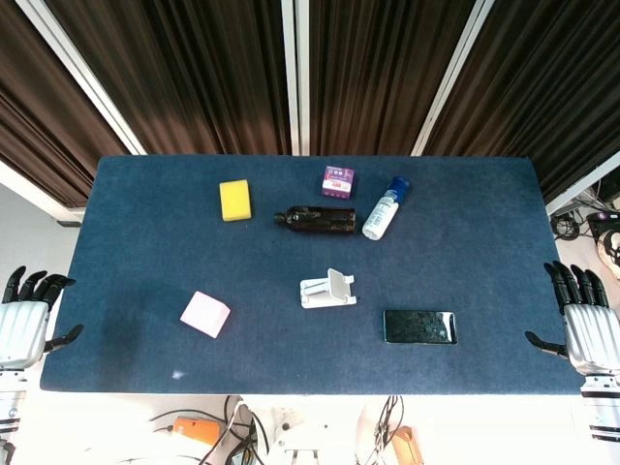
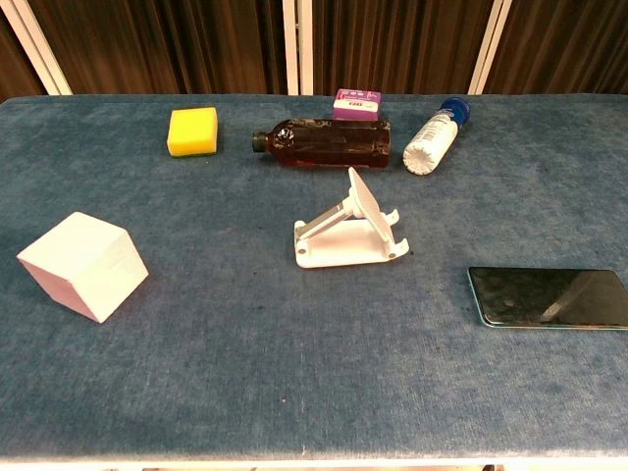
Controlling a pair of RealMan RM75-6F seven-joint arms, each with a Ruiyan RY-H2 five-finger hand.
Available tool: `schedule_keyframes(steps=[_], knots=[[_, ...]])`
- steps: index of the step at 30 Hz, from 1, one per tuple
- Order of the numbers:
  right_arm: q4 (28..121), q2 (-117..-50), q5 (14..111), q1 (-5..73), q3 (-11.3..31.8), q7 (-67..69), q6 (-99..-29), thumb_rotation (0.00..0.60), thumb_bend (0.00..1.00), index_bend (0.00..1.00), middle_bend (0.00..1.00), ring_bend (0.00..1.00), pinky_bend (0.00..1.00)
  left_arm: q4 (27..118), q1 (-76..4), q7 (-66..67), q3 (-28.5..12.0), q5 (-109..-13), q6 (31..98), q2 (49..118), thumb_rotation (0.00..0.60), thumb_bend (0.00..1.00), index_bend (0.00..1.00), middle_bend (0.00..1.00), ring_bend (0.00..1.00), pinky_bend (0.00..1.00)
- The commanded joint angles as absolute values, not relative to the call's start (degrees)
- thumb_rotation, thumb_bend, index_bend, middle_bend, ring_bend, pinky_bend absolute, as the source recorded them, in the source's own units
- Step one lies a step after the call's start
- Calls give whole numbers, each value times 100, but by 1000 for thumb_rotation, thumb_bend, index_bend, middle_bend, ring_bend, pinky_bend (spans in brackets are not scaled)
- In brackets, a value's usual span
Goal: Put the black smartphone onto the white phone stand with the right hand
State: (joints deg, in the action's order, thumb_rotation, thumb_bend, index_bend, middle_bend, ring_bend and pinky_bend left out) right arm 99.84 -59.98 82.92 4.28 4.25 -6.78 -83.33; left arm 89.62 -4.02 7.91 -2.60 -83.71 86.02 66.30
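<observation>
I'm seeing both hands, left hand (image 1: 24, 315) and right hand (image 1: 586, 320), idling spread; dark-liquid bottle (image 2: 324, 143) lying flat, black smartphone (image 2: 549, 296) lying beside white phone stand (image 2: 348, 231).

A robotics lab: a blue felt-covered tabletop (image 1: 145, 291) backed by dark curtains (image 1: 194, 68), with loose cables (image 1: 581, 225) and equipment on the floor beside the tabletop.

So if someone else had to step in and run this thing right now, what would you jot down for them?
Left robot hand: open, holding nothing, off the table's left edge.
Right robot hand: open, holding nothing, off the right edge.
Phone: lying flat on the table, right of the phone stand, not touching it.
Done: nothing yet; the stand holds nothing.
Left: right robot hand picks up the phone and sets it on the stand.
</observation>
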Motion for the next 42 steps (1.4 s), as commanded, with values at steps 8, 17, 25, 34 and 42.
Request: schedule_keyframes(steps=[8, 17, 25, 34, 42], knots=[[10777, -6115, 7989, 725, 197, -709, -7369, 600, 185, 0, 91, 0, 72, 8865, -409, 707, -239, -8387, 8559, 6743, 600, 81, 270, 238, 143, 11], [11028, -7032, 6611, 1366, 415, -2213, -6613, 600, 187, 103, 0, 0, 5, 8747, -403, 591, -224, -8409, 8552, 6808, 600, 81, 270, 238, 143, 11], [10923, -7751, 5657, 1962, 593, -3211, -6402, 600, 188, 219, 0, 0, 0, 8620, -392, 494, -211, -8394, 8524, 6865, 600, 82, 270, 238, 143, 11], [10921, -8155, 5019, 2451, 490, -3894, -6273, 600, 209, 270, 0, 0, 0, 8499, -369, 338, -203, -8382, 8515, 6912, 600, 81, 270, 238, 143, 11], [10759, -8358, 4879, 2614, 415, -3907, -6384, 600, 241, 314, 0, 0, 0, 8389, -360, 221, -196, -8363, 8479, 6960, 600, 81, 270, 238, 143, 10]])
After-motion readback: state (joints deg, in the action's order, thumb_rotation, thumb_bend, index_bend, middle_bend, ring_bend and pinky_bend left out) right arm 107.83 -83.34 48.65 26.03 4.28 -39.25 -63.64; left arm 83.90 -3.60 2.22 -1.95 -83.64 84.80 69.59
